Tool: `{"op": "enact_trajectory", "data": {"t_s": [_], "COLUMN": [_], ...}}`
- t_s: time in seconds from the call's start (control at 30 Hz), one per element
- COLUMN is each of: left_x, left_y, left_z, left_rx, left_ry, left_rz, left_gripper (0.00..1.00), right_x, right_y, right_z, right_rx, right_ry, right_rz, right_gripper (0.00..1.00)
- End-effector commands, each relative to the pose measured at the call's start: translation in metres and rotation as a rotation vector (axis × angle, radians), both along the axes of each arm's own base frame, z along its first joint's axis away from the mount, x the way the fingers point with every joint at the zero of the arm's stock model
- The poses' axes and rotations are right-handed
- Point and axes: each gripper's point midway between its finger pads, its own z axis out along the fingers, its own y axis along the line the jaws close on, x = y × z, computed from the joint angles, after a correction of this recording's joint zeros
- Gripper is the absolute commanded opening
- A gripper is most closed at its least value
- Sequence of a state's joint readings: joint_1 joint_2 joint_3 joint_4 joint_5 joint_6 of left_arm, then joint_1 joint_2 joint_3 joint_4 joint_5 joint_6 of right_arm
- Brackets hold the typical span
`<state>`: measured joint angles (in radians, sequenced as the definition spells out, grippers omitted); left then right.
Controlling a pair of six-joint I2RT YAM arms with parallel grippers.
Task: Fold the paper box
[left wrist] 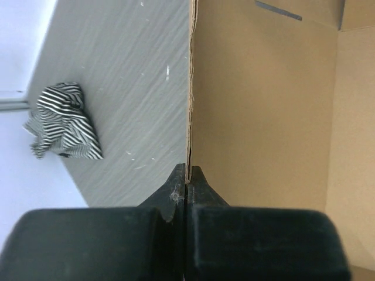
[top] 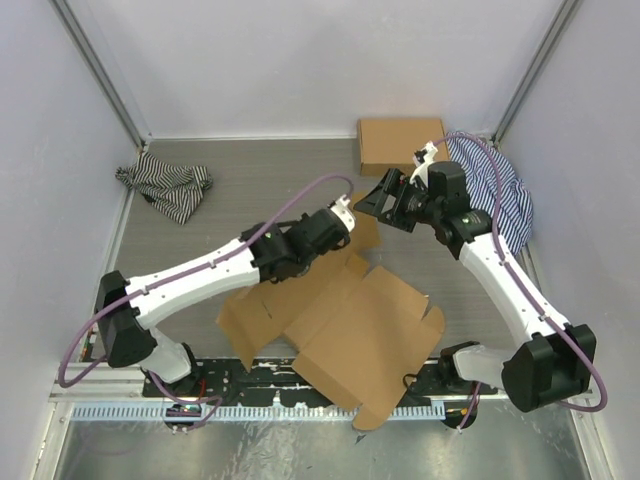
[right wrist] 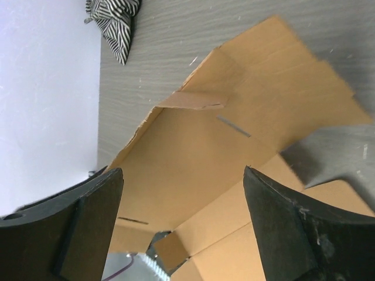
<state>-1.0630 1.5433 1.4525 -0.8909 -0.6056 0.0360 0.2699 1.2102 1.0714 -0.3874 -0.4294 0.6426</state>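
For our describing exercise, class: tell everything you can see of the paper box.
The paper box is a plain brown cardboard die-cut sheet, unfolded, with flaps, creases and narrow slits. It lies mostly flat on the grey table, close to the arms' bases, its near corner reaching over the front rail. The left gripper pinches the edge of one far flap, which looks lifted. The right gripper is open above it, not touching.
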Motion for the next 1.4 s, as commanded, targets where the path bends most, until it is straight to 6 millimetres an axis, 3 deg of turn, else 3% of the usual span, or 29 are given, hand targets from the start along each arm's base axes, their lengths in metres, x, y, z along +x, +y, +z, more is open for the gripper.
{"op": "enact_trajectory", "data": {"t_s": [0.0, 0.3, 0.47, 0.77, 0.97, 1.1, 1.13, 1.2, 1.3, 1.37], "left_x": [0.006, 0.002, 0.004, 0.005, 0.006, 0.006, 0.005, 0.002, -0.006, -0.011], "left_y": [-0.002, -0.017, -0.019, -0.023, -0.019, -0.015, -0.014, -0.014, -0.012, -0.012], "left_z": [0.035, 0.063, 0.067, 0.051, 0.038, 0.033, 0.033, 0.037, 0.048, 0.054], "left_rx": [0.065, 0.128, 0.128, 0.148, 0.206, 0.215, 0.196, 0.118, -0.059, -0.171], "left_ry": [-0.267, -0.475, -0.512, -0.527, -0.531, -0.536, -0.53, -0.505, -0.433, -0.396], "left_rz": [0.022, 0.032, 0.036, 0.011, 0.016, 0.039, 0.048, 0.069, 0.096, 0.111], "left_gripper": [0.0, 0.0, 0.0, 0.0, 0.02, 0.15, 0.23, 0.5, 0.59, 0.62], "right_x": [-0.011, -0.026, -0.025, -0.014, -0.007, -0.003, -0.002, 0.0, 0.003, 0.005], "right_y": [0.021, 0.071, 0.085, 0.105, 0.117, 0.122, 0.122, 0.123, 0.124, 0.125], "right_z": [0.021, 0.028, 0.026, 0.02, 0.003, -0.003, -0.005, -0.009, -0.014, -0.015], "right_rx": [0.13, 0.181, 0.189, 0.234, 0.224, 0.222, 0.219, 0.216, 0.216, 0.218], "right_ry": [0.01, 0.015, 0.011, 0.002, 0.035, 0.045, 0.047, 0.057, 0.062, 0.063], "right_rz": [0.043, 0.18, 0.198, 0.209, 0.215, 0.215, 0.211, 0.205, 0.196, 0.191], "right_gripper": [0.87, 0.81, 0.75, 0.58, 0.33, 0.21, 0.18, 0.13, 0.02, 0.01]}}
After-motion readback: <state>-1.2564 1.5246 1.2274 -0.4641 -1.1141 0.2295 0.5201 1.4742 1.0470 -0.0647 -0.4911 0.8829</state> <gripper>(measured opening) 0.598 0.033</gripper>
